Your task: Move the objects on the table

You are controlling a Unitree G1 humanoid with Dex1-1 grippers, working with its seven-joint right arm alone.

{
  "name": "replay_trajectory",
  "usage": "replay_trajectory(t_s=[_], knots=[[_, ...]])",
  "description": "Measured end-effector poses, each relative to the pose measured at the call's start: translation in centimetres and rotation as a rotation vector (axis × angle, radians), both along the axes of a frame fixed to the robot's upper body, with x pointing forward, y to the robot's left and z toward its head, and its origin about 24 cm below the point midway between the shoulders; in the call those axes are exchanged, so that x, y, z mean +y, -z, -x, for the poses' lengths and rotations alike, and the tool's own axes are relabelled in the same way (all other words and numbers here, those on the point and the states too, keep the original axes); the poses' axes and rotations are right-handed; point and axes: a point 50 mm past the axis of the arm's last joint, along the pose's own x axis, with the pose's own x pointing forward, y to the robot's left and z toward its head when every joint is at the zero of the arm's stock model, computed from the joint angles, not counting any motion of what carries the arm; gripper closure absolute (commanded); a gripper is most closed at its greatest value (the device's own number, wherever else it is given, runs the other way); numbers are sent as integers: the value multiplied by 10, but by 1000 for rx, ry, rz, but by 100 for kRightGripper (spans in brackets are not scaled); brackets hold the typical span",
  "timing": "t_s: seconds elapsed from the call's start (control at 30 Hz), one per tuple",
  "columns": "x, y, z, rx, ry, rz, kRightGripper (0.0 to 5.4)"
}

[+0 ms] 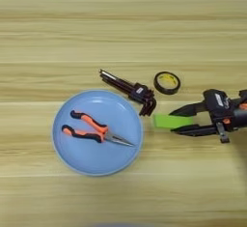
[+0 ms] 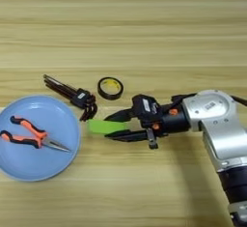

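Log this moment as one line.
pincer: around green bar | pliers: on blue plate | hex keys, tape: on table

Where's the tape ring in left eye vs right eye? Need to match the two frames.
Left eye view: the tape ring sits right of centre, just above the middle, up-right of the hex keys.
Right eye view: the tape ring sits left of centre, again up-right of the hex keys.
Shared landmark: the green bar between the fingers of the end effector, below the ring in both views.
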Motion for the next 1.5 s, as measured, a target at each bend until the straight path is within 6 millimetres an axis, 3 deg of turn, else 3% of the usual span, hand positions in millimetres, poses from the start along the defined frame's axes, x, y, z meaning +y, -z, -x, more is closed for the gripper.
replay_trajectory(t_s=[0.47,0.8,1.07,1.5], knots=[[-4,44,3,79,46,184,401],[-5,50,-5,77,71,179,401],[-5,51,-9,67,92,170,298],[-7,47,-11,70,95,118,177]])
